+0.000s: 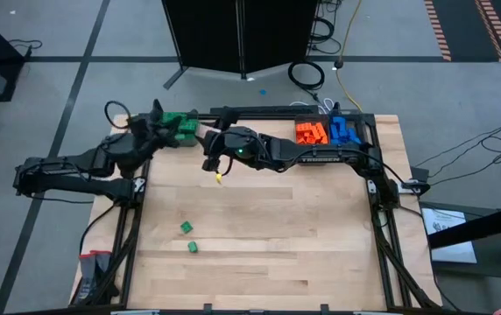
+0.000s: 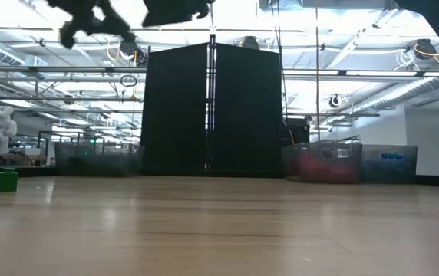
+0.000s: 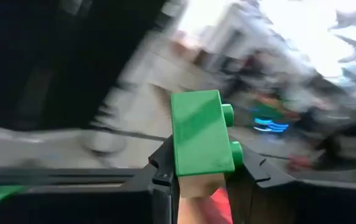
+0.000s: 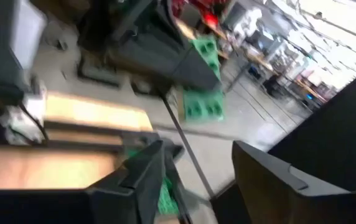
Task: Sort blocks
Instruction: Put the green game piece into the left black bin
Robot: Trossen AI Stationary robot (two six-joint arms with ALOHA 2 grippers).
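1. I am taking the green bin (image 1: 179, 123) at the table's (image 1: 268, 227) far left corner as my landmark; green blocks are filling it.
2. My left gripper (image 1: 156, 118) is hovering just beside that bin, on the side away from the table's middle, its fingers pressed onto a green block (image 3: 198, 140) that is standing upright between them in the left wrist view.
3. My right gripper (image 1: 211, 156) is hanging near the bin on its other side, above the tabletop, with its fingers (image 4: 142, 171) spread apart and nothing between them.
4. Two loose green blocks (image 1: 186, 227) and (image 1: 193, 248) are lying on the wood well apart from the bin, toward the near edge.
5. Orange blocks (image 1: 310, 133) and blue blocks (image 1: 344, 131) are sitting piled side by side along the same far edge as the bin, toward the opposite corner.
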